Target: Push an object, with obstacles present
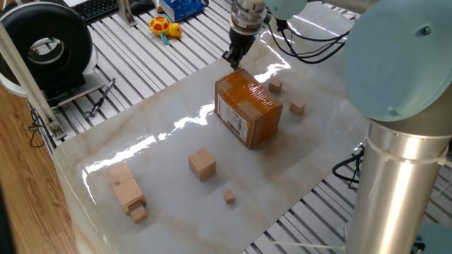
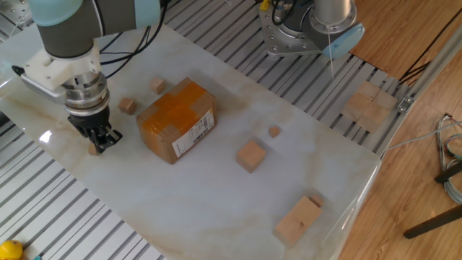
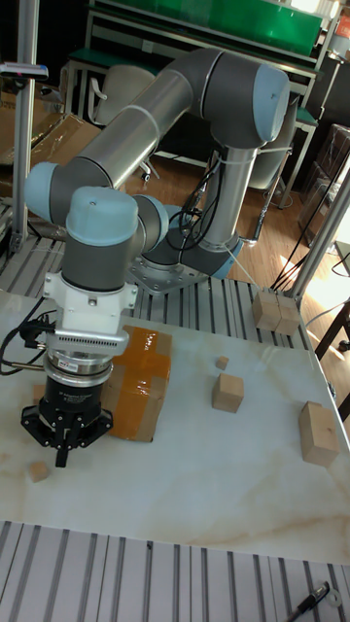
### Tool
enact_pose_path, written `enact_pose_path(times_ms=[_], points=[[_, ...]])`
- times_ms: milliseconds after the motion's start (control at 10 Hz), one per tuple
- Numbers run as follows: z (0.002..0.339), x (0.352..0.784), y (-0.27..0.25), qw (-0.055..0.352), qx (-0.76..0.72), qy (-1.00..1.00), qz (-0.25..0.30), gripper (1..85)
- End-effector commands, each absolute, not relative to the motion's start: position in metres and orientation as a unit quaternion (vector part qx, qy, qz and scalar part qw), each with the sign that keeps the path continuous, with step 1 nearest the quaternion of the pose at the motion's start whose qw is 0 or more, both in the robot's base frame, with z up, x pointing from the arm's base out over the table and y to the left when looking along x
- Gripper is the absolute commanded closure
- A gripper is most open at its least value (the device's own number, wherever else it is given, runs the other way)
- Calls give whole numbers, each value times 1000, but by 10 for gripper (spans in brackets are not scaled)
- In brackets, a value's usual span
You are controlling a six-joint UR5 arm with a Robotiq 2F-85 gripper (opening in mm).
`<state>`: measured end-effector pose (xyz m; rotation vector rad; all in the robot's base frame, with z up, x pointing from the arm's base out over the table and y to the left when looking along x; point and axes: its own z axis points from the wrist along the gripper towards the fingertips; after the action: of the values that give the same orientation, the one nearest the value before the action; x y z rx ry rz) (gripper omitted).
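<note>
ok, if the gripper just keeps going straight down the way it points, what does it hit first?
Probably the marble tabletop, just beside the tiny wood cube. Depth is unclear, so it may just miss the cube.
</note>
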<state>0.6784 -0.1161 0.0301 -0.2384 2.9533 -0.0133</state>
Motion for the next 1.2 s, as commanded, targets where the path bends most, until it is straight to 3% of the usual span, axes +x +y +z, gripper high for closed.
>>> enact_pose_path(times_ms=[0, 400, 800, 1100], points=[[35, 691, -102, 99, -89, 991, 5, 843], [19, 721, -122, 126, -137, 982, -36, 843], [14, 725, -103, 118, -115, 986, -8, 843], [10, 718, -118, 118, -126, 985, -15, 843]])
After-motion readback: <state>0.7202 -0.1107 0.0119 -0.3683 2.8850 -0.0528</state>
